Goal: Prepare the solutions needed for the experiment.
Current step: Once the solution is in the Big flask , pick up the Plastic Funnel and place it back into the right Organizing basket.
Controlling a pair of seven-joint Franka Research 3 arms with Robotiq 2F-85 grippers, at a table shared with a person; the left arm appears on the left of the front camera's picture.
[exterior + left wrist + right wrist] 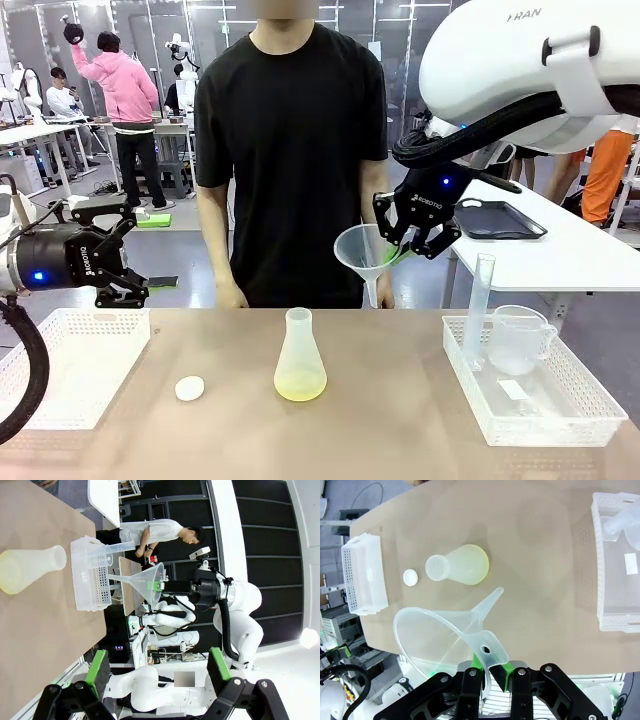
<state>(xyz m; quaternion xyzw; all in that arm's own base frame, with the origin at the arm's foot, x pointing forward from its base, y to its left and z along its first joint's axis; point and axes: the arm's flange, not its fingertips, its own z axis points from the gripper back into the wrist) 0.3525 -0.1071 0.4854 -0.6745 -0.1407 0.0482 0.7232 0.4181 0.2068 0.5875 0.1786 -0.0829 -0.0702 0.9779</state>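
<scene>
Front view: conical flask, frosted, upright at centre of table; pale yellow-green solution shallow in its base; white cap at flask's nine o'clock, apart; left basket at table's nine o'clock; right basket at three o'clock, holding graduated cylinder and measuring jug; right gripper raised at flask's one o'clock, clamped on clear funnel; left gripper raised at ten o'clock, fingers apart, empty.

Left wrist view: left gripper fingers spread wide, nothing between; flask at frame's ten o'clock; funnel near centre.

Right wrist view: right gripper closed on funnel's tab at six o'clock; flask at eleven o'clock from funnel's spout, apart; cap at flask's nine o'clock.
</scene>
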